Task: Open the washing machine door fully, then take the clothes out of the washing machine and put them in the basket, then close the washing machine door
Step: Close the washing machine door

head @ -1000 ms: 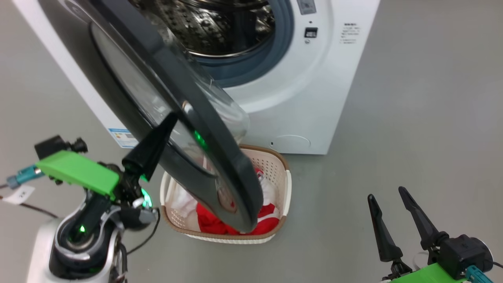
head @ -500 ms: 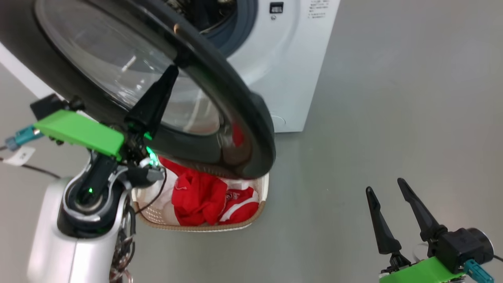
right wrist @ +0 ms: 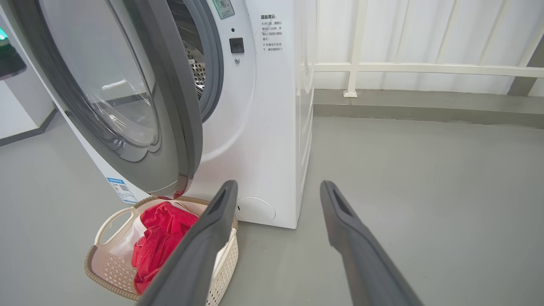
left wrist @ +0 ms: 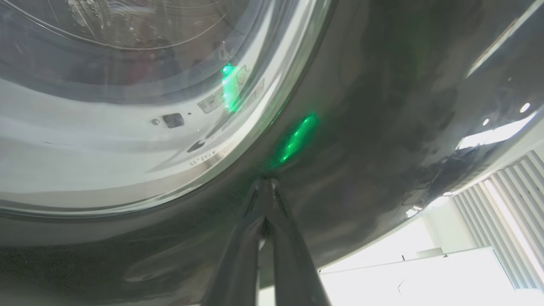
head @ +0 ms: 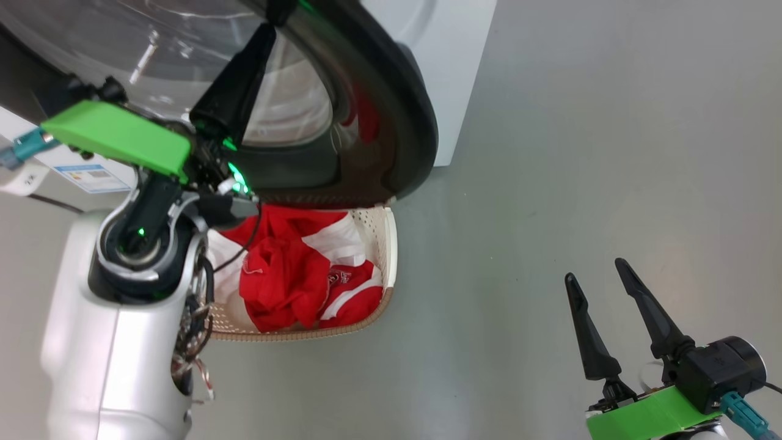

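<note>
Right end effector: fingers spread wide, holding nothing, hovering over the grey floor well apart from everything else.

Left end effector: fingers pinched together, nothing between them. Tips are against the outer face of the washing machine door, on the black rim just beside the glass edge; same contact in the left wrist view.

The basket sits on the floor right in front of the washing machine, and its far end is tucked under the door's lower edge. The clothes are in it, a crumpled red heap with white panels, piled about to the brown rim.

Door stands partly open, swung out from the front panel. Glossy rim throws back green and red glints, and the glass bowl bulges toward the drum. In the right wrist view the gap between door and grey seal shows the perforated drum wall.

Open room: wide floor right of the basket and machine, running to a white railing.
</note>
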Motion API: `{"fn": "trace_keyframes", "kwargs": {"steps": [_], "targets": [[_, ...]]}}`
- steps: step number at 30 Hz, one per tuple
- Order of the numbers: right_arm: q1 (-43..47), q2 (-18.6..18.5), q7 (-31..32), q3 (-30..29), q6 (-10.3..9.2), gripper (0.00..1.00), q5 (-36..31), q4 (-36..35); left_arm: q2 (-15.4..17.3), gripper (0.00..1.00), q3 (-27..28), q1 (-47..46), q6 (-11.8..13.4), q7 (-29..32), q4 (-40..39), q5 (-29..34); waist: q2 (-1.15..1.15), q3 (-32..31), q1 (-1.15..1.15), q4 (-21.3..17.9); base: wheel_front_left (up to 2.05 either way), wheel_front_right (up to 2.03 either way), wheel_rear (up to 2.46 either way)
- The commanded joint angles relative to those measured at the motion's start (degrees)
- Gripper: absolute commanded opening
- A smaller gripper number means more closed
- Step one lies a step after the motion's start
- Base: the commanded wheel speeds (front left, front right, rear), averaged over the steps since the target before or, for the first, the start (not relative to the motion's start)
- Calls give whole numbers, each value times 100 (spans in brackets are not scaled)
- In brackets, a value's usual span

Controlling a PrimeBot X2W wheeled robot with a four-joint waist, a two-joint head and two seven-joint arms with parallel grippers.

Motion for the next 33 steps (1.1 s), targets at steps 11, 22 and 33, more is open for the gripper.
{"fn": "trace_keyframes", "kwargs": {"steps": [11, 22, 33], "targets": [[-250, -71, -37, 167, 36, 100, -32, -163, 108, 0, 135, -832, -298, -121, 450, 97, 0, 363, 0, -165, 0, 0, 0], [-295, -71, -37, 206, 36, 100, -59, -145, 137, 0, 222, -1258, -511, -164, 864, 74, 0, 513, 0, -338, 0, 0, 0], [-339, -71, -37, 259, 36, 100, -44, -163, 167, 0, 274, -1525, -610, -187, 1075, 106, 0, 663, 0, -430, 0, 0, 0]]}}
